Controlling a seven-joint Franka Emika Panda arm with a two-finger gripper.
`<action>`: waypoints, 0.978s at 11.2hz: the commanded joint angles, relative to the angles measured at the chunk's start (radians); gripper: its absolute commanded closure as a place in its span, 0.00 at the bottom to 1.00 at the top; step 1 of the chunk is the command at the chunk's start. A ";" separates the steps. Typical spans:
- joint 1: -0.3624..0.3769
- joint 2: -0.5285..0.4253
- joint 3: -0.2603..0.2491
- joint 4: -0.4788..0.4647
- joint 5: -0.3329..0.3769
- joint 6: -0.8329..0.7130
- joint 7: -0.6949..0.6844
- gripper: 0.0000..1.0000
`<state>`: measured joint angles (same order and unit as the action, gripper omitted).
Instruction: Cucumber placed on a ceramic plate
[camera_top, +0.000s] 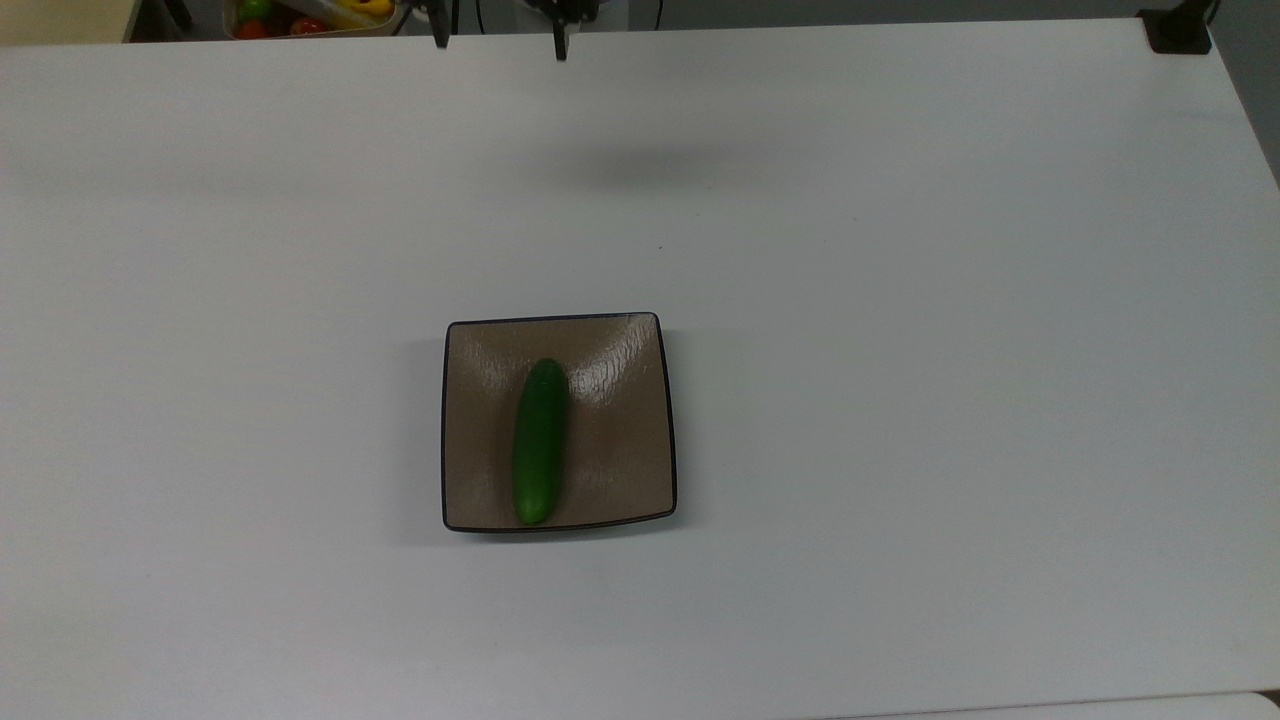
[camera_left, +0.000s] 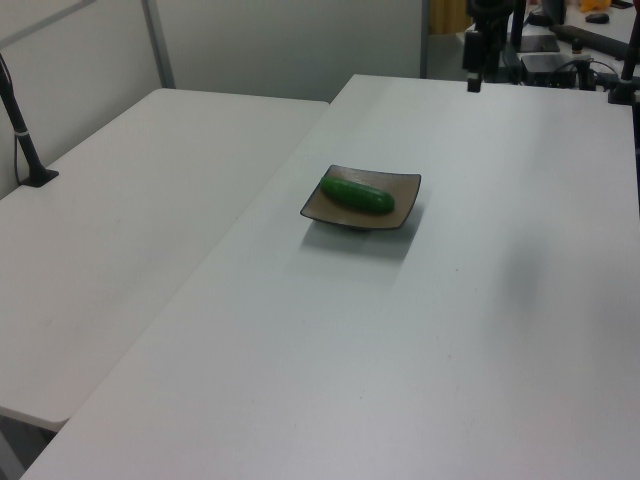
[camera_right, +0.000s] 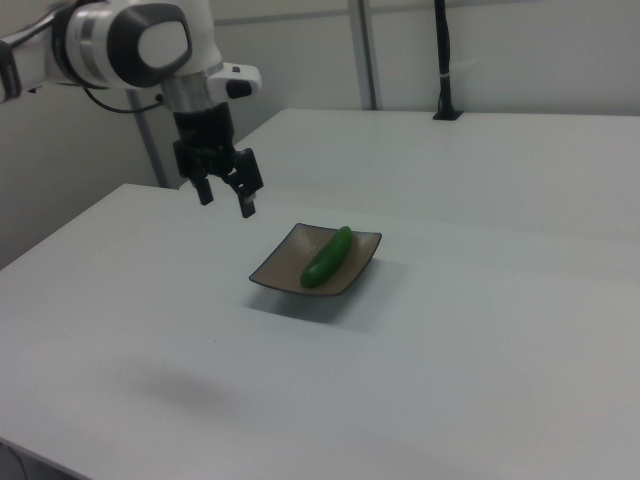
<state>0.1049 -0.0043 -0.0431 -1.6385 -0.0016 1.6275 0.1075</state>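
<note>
Nearest in the top view: a broad stretch of white surface (camera_top: 900, 420). Farther in, a square brown plate (camera_top: 620, 470) with a thin dark rim, lying flat. On the plate, a dark-green cucumber (camera_top: 539, 441), lengthwise from the near rim toward the far one, slightly toward the top view's left of the plate's middle (lighter at the near tip). Nothing touching the cucumber.

Beyond the plate, a soft grey shadow on the surface. At the far edge, two dark fingertips (camera_top: 441, 38) of the end effector (camera_top: 500, 40), spread wide with empty space between them, well apart from the plate. Past the edge, a container of red, green and yellow items (camera_top: 305, 15).

Seen in the right view: plate (camera_right: 275, 275) and cucumber (camera_right: 327, 257) mid-surface, with the end effector (camera_right: 227, 197) open and holding nothing, hanging above the surface off the plate's corner toward the right view's left, below a white arm (camera_right: 130, 40).

Seen in the left view: cucumber (camera_left: 357, 195) across the plate (camera_left: 405, 190), end effector (camera_left: 474, 72) far behind near the back edge.
</note>
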 joint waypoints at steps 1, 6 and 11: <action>-0.004 -0.063 0.005 -0.040 0.017 -0.086 0.011 0.00; 0.001 -0.059 0.029 -0.041 0.017 -0.006 -0.196 0.00; 0.010 -0.056 0.029 -0.049 0.017 0.020 -0.269 0.00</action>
<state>0.1096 -0.0459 -0.0143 -1.6601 -0.0012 1.6210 -0.1201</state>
